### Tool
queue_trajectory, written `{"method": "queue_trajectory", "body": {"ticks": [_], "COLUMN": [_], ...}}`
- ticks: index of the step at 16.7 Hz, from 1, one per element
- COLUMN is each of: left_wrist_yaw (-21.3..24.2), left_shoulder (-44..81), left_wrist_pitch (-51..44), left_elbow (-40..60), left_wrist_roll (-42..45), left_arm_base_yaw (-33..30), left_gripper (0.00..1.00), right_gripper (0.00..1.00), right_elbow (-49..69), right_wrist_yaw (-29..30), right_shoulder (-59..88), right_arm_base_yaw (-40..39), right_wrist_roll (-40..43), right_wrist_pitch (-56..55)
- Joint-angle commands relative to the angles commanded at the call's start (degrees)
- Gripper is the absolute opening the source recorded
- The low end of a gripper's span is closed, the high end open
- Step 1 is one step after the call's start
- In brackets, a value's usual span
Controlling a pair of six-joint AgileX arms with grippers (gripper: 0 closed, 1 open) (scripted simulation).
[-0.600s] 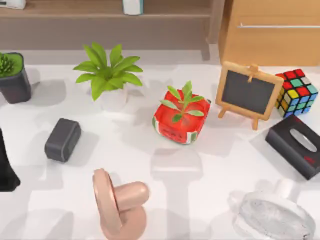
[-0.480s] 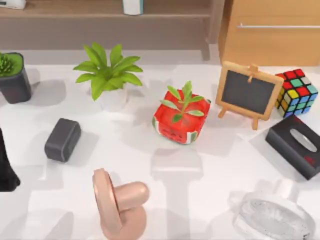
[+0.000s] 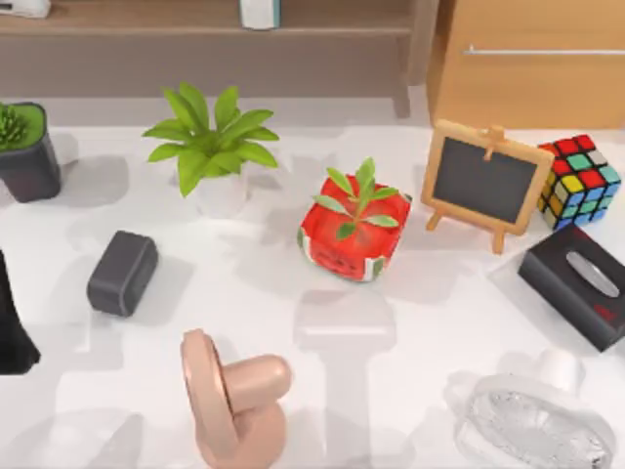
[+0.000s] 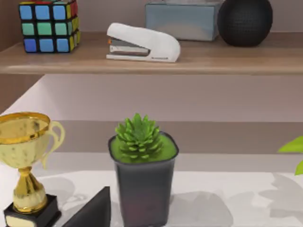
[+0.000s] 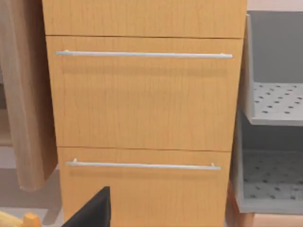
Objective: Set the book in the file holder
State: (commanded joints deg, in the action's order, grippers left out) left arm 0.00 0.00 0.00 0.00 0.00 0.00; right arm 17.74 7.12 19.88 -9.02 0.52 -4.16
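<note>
Neither book nor file holder turning up anywhere I am looking; task seeming unstarted. Surface [image 3: 293, 293] carrying pink fan [image 3: 229, 396], watermelon pot [image 3: 354, 234], chalkboard [image 3: 485, 183]. Left wrist facing succulent [image 4: 142, 182], right wrist facing drawers [image 5: 142, 109]. Gripper state: cannot tell.

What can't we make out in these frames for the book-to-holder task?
- Top view: dark object cut off by the left edge; cannot tell what it is.
- Top view: clear fan cut off by the bottom edge.
- Left wrist view: dark wedge cut off by the frame edge; unidentifiable.
- Right wrist view: similar dark wedge, also cut off.
</note>
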Motion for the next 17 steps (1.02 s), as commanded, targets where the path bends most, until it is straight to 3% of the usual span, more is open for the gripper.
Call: {"method": "queue_trajectory", "body": {"ticks": [17], "left_wrist_yaw": [0.0], "left_shoulder": [0.0], "left_wrist_pitch": [0.0], "left_elbow": [0.0], "left_wrist_roll": [0.0], "left_arm_base_yaw": [0.0], "left_gripper": [1.0], "right_gripper": [1.0], "right_elbow": [77.7], "right_wrist_yaw": [32.4], "right_shoulder": [97.2], "right_arm_base_yaw": [-31.0], "right_wrist_roll": [0.7], "right_wrist_pitch": [-18.3]}}
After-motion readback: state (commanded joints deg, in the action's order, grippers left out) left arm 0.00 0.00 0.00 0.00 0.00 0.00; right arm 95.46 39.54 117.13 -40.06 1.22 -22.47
